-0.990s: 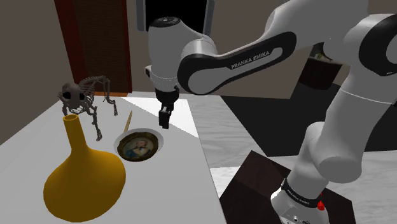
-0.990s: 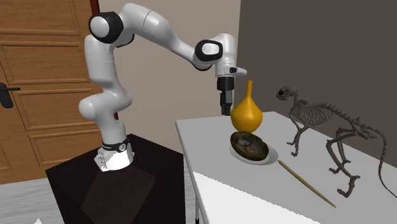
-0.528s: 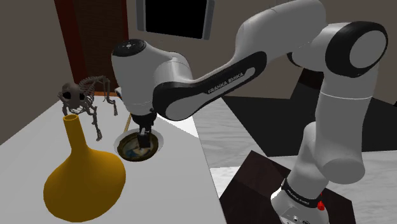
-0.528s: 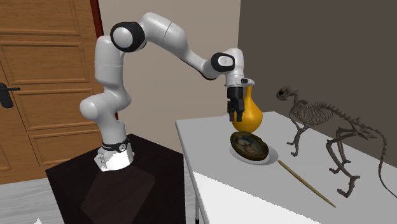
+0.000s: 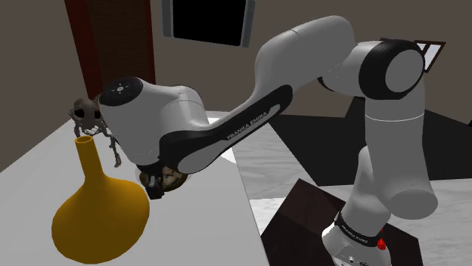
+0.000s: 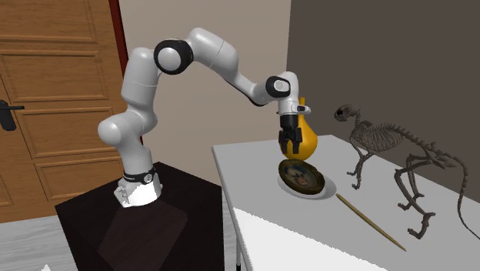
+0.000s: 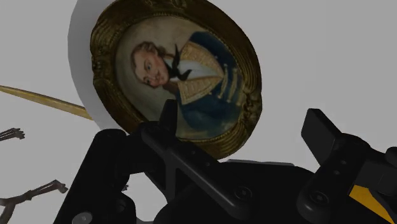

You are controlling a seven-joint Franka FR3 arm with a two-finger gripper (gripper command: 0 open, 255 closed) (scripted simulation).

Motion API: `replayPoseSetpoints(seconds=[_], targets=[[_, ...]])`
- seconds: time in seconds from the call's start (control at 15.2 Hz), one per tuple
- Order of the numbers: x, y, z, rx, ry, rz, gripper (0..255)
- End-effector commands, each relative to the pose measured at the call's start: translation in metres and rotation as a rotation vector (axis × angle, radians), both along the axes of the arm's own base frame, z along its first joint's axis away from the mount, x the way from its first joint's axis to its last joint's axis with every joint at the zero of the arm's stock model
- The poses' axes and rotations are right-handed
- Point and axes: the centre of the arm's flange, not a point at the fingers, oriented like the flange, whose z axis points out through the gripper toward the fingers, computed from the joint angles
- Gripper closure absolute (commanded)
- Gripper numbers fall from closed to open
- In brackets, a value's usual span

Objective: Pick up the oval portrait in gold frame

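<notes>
gripper [image 6: 293,147] is open: in the wrist view the two black fingers [image 7: 320,131] stand well apart with nothing clasped between them. the target, an oval portrait in an ornate gold frame [image 7: 176,75] showing a figure in a blue coat, lies flat on the white table [image 6: 254,178] on a white oval plate [image 7: 79,39]. gripper hangs right over the portrait's [image 6: 301,176] near edge, pointing down; one fingertip overlaps the lower frame rim in the wrist view, and i can't tell whether it touches. in the shoulder view the arm's white forearm covers most of the portrait [image 5: 176,180], with a sliver showing beside the gripper [image 5: 156,186]. an orange-yellow long-necked bulb-shaped vase [image 5: 98,215] stands upright just beside the portrait; in the second exterior view the vase [image 6: 310,137] sits behind the gripper. a thin tan wooden stick [image 6: 370,223] lies on the table next to the plate, one end reaching the plate rim. a grey animal skeleton [image 6: 381,138] stands further along the table, beyond the stick. arm base sits on a dark box stand [image 6: 92,223] in front of a brown wooden door [image 6: 54,77].
</notes>
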Motion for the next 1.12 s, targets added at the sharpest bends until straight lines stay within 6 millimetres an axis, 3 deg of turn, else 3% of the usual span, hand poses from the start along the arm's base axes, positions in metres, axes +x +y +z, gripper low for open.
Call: replayPoseSetpoints(seconds=[0.0, 0.2, 0.33, 0.4, 1.06], targets=[[0.001, 0.001, -0.011, 0.0, 0.0, 0.001, 0], [0.001, 0.001, -0.029, 0.0, 0.0, 0.001, 0], [0.001, 0.001, -0.029, 0.0, 0.0, 0.001, 0], [-0.002, 0.0, -0.031, -0.001, 0.0, 0.001, 255], [0.001, 0.001, -0.024, 0.0, 0.0, 0.001, 255]])
